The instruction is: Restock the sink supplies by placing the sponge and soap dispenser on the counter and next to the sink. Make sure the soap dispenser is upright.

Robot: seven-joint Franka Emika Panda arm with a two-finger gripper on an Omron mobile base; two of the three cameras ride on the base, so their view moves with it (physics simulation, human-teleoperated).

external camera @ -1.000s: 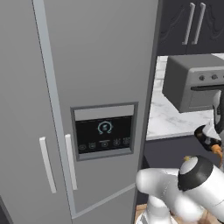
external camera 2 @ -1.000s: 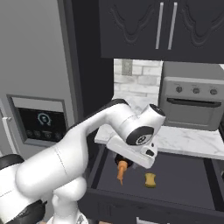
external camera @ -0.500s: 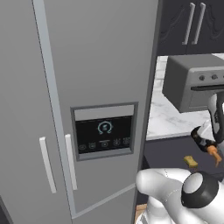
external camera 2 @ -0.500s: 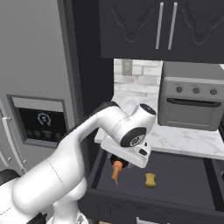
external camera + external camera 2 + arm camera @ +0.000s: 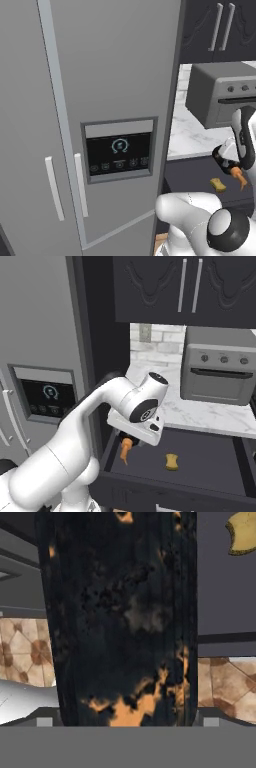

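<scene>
The soap dispenser (image 5: 124, 448) is a small black bottle with orange patches and an orange top, held by the gripper over an open dark drawer (image 5: 200, 456) below the white marble surface (image 5: 210, 417). In the right base view its thicker end sits up under the gripper (image 5: 131, 442) and it narrows toward the drawer's front, so it looks tilted, not upright. In the left base view it (image 5: 238, 174) shows as a dark bottle with an orange top, held by the white hand. In the hand view the bottle (image 5: 125, 622) stands very close to the camera as a wide upright column, mostly black, with orange patches near its bottom and a few specks higher up.

The jaws stand wide, with the bottle held between them.

The sponge (image 5: 172, 461) is a small yellow block that rests on the drawer floor, apart from the bottle and to its right in the right base view. It also shows in the left base view (image 5: 217, 184) and as a yellow corner at the top right of the hand view (image 5: 243, 534).

A grey oven (image 5: 220, 372) sits on the marble surface behind the drawer, and a grey fridge (image 5: 100, 100) with a dark panel stands to the left.
</scene>
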